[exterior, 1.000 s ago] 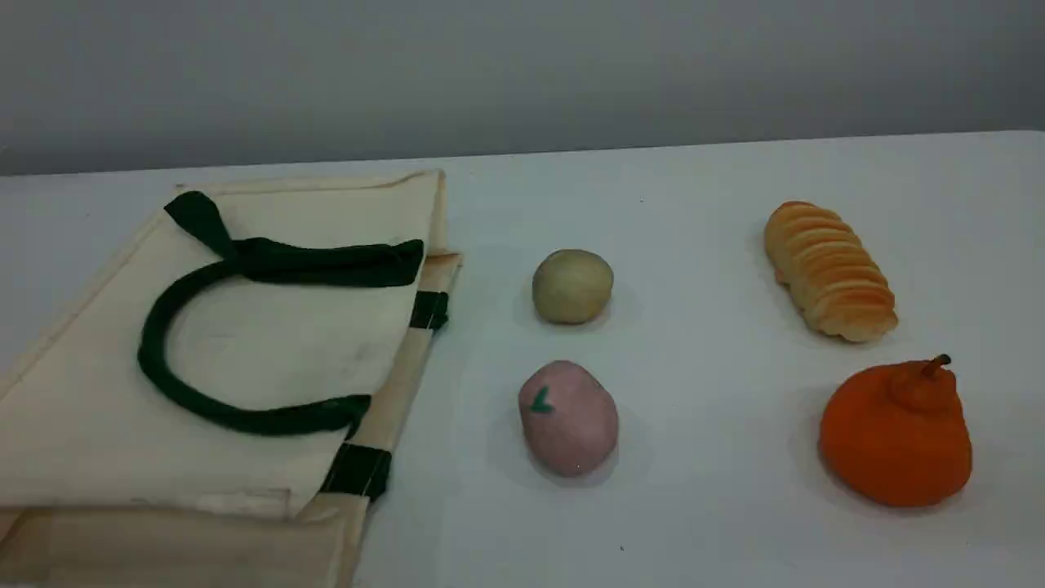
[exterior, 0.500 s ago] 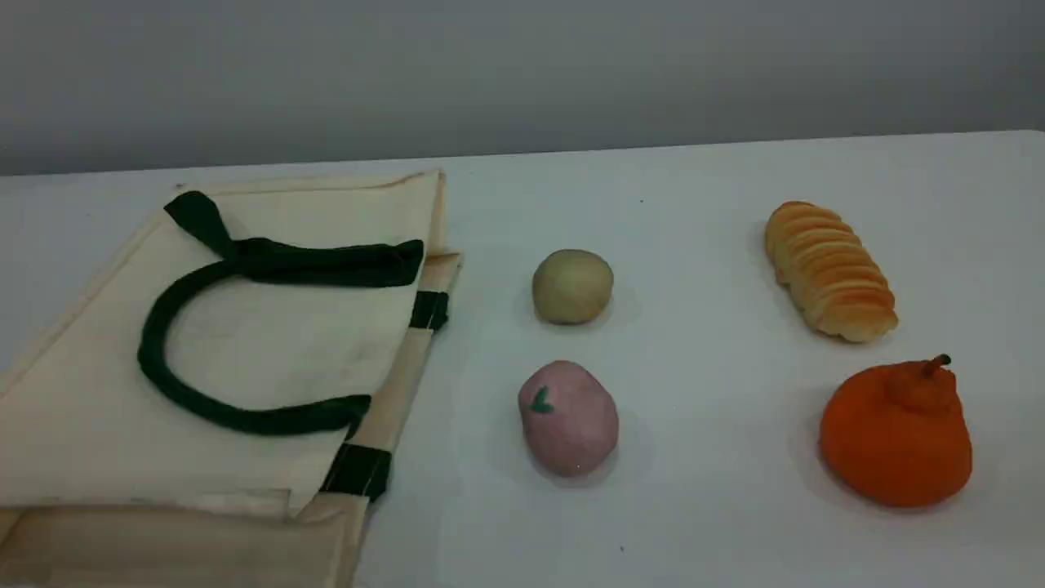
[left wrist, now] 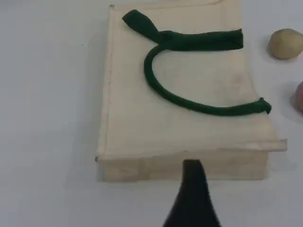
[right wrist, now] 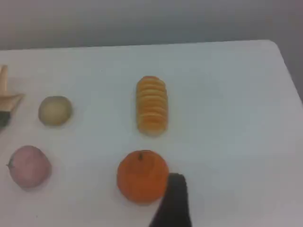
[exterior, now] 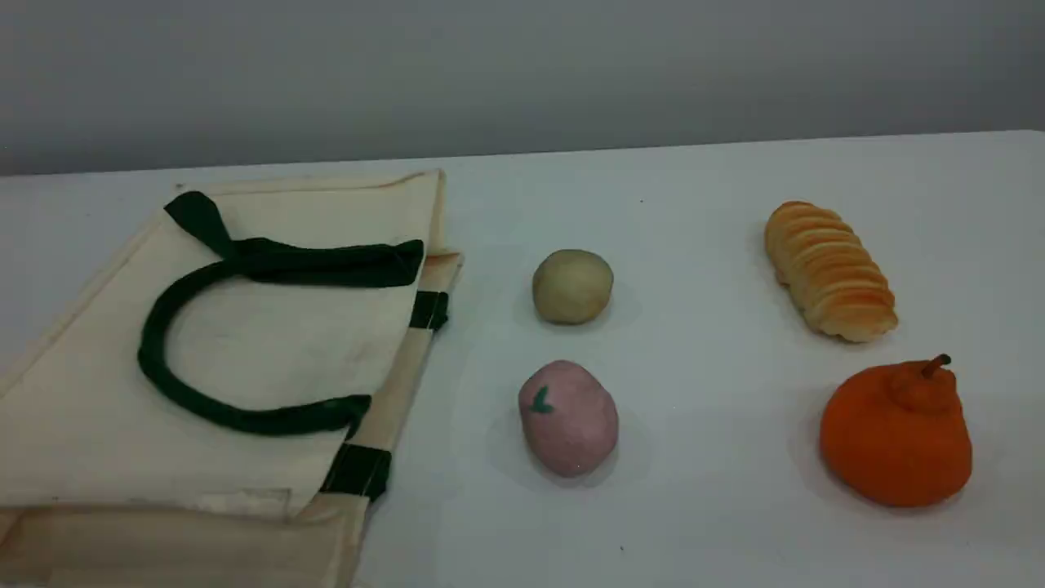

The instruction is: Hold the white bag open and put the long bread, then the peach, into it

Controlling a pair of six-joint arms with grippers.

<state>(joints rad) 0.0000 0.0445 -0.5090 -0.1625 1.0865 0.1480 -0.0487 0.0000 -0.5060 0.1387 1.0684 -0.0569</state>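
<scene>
Hovering wide apart and empty, left claw (left wrist: 191, 198) and right claw (right wrist: 173, 201).

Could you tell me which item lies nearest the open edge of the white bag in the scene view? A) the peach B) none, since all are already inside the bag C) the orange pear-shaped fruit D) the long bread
A: the peach lies just right of the white bag, while the long bread and the orange fruit lie at the table's far right.
</scene>
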